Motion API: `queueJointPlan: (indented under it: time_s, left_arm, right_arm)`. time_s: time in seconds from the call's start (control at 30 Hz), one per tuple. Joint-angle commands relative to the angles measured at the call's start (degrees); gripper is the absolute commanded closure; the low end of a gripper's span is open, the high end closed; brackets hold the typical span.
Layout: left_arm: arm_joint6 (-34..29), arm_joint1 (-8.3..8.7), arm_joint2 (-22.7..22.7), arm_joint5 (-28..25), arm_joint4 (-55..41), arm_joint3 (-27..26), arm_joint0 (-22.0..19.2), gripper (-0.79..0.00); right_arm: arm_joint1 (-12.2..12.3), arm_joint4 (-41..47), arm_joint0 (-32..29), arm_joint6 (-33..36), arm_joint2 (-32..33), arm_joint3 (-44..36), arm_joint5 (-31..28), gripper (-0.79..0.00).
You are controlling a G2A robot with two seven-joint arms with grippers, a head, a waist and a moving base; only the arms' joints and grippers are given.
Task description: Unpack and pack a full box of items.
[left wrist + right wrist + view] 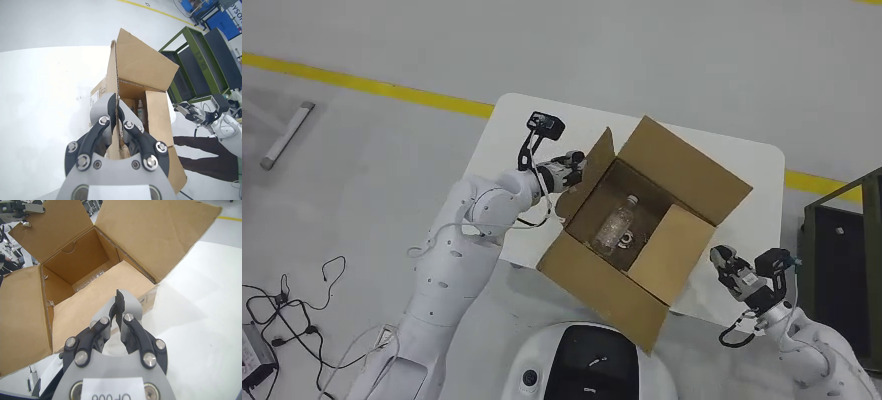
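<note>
From above, the cardboard box (pixel 592 265) sits mid-frame on the white tabletop (pixel 507 140) with its flaps thrown outward, and a clear bottle (pixel 618 228) lies on its floor. The left hand (pixel 570 172) is at the side flap (pixel 594 165) toward the upper left. The right hand (pixel 730 266) hangs at the lower right, near the box but apart from it. In the left wrist view the left hand (pixel 117 98) is pinched tight on the corrugated edge of the side flap (pixel 111 72), and a spray bottle (pixel 140 111) shows deep inside, close to an inner wall. In the right wrist view the right hand (pixel 117 297) has its pads pressed together on nothing and points at the open box (pixel 79 262), where what looks like the clear bottle (pixel 88 283) glints at the bottom. I'd judge the opening done. The unpacking has hardly begun, since the items I can make out lie inside the box, and the repacking is all left to do.
</note>
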Motion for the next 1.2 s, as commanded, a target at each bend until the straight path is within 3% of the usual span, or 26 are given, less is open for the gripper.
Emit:
queueJointPlan:
  time_s: [0.0, 0.4, 0.8, 1.0, 1.17]
  left_arm:
    - [0.64, 0.12, -0.95, 1.32, -0.98, 0.18, 0.33, 0.0]
    - [3.84, 0.76, -3.68, 9.71, -0.48, 0.91, 3.37, 0.0]
    - [5.73, 1.41, -8.66, 23.15, -0.03, -7.43, 11.49, 0.0]
    - [4.2, 1.78, -9.34, 23.83, -0.21, -8.46, 14.58, 0.0]
    - [4.03, 1.81, -9.31, 23.89, 0.02, -8.45, 14.68, 0.0]
  right_arm:
    - [0.14, 0.27, -0.91, -0.08, 1.27, -0.31, -0.02, 0.0]
    - [0.21, 2.19, -0.35, 2.04, 2.13, 1.56, -0.65, 0.0]
    - [-0.5, 1.54, 1.98, 2.61, -2.24, 1.95, 0.47, 0.0]
    - [-0.66, 1.09, 2.41, 2.89, -3.21, 1.6, 0.73, 0.0]
    - [-0.69, 0.94, 2.29, 2.87, -3.26, 1.15, 0.88, 0.0]
